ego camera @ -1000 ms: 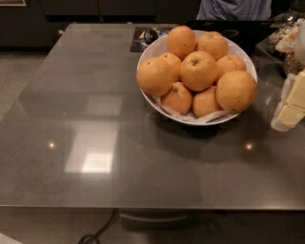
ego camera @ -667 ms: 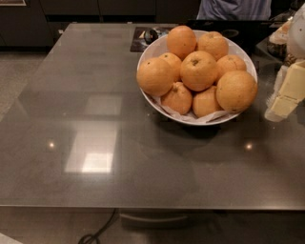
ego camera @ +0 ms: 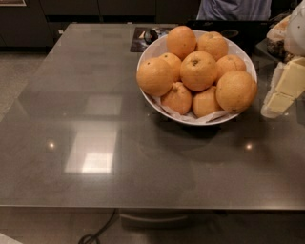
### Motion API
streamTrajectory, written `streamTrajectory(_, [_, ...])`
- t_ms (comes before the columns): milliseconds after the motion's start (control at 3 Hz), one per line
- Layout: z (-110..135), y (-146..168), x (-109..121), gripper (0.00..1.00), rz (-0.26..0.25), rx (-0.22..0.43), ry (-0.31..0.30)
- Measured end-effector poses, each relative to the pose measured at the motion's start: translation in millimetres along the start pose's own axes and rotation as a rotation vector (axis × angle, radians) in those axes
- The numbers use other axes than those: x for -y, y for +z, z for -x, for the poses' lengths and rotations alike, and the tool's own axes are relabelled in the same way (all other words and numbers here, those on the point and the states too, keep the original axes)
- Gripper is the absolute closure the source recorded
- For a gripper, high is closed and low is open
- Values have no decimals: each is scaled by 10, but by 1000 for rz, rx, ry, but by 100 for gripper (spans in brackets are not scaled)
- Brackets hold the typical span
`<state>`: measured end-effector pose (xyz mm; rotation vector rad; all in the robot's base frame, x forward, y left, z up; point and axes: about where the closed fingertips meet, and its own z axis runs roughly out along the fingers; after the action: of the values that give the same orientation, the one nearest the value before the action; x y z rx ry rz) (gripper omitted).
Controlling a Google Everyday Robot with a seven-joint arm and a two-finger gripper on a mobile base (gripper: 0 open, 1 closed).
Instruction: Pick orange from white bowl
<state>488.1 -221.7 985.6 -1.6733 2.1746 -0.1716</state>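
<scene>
The white bowl [ego camera: 148, 49], lined with crinkled white paper, stands at the back right of the dark table and holds several oranges. The orange [ego camera: 198, 70] with a dark brown stem scar lies on top in the middle of the pile. A large orange sits at the bowl's front right. A smaller orange with a stem nub [ego camera: 177, 98] lies at the front. My gripper [ego camera: 285, 88], cream-coloured, hangs at the right edge of the view, just right of the bowl and apart from it, holding nothing that I can see.
The glossy dark table [ego camera: 95, 133] stretches left and forward of the bowl. A small dark mat with a black object [ego camera: 147, 37] lies behind the bowl's left side. A person in grey [ego camera: 233, 9] stands behind the table. Clutter [ego camera: 281, 35] sits at the far right.
The gripper has shifted a little left and upward at the right edge of the view, nearer the bowl. The bowl and oranges have not moved.
</scene>
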Motion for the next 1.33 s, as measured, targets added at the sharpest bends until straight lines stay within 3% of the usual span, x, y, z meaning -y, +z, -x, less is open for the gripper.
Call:
streamTrajectory(333, [127, 0, 121, 0, -24, 18, -8])
streamTrajectory(667, [190, 49, 202, 12, -24, 29, -12])
streamTrajectory(1333, [269, 202, 320, 23, 8, 45, -24])
